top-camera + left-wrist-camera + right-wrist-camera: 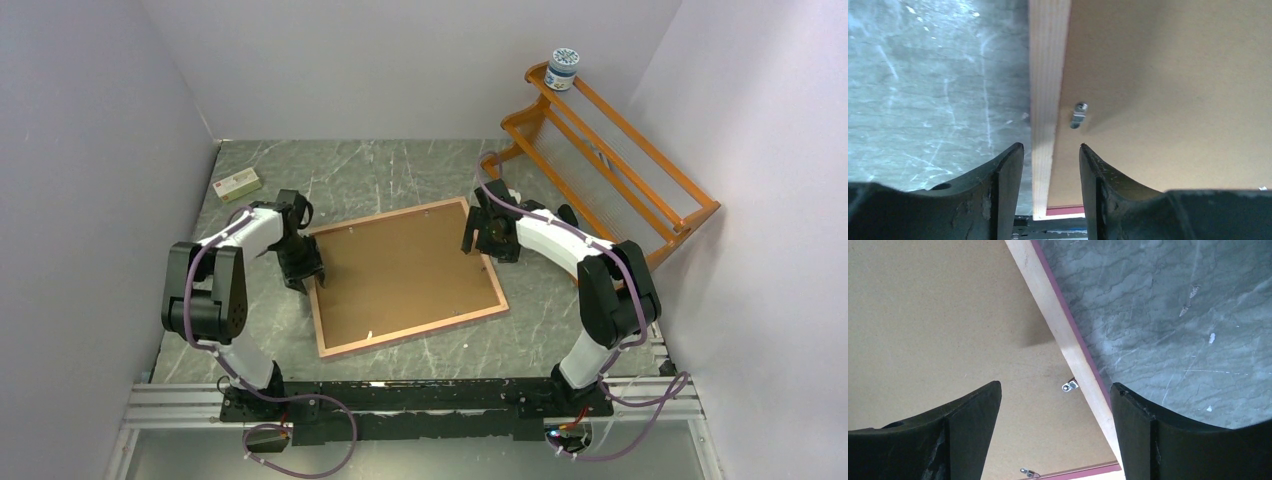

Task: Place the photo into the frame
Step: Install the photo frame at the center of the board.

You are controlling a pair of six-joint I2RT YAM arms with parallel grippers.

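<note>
Left gripper (1049,146) half open, holding nothing — jaws straddle the left rail of the frame (1049,75), which lies face-down. Backing board (400,270) seated; the photo not visible. Right gripper (1055,384) wide, empty, astride the right rail. Suggest closing both squarely on wood — clear of the clips (1070,385).

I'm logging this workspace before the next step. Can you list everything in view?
frame: one, pinkish light wood, flat mid-table, back side up
backing board: one, brown, inside the frame
metal clips: several visible, silver, at the board's edges
rack: one, orange wood, far right by the wall
jar: one, white and blue, on the rack's top
small box: one, pale green and cream, far left
table: one, grey marbled
photo: none in view
left hand: one, black, open, fingers either side of the frame's left edge
right hand: one, black, open, over the frame's right edge
</note>
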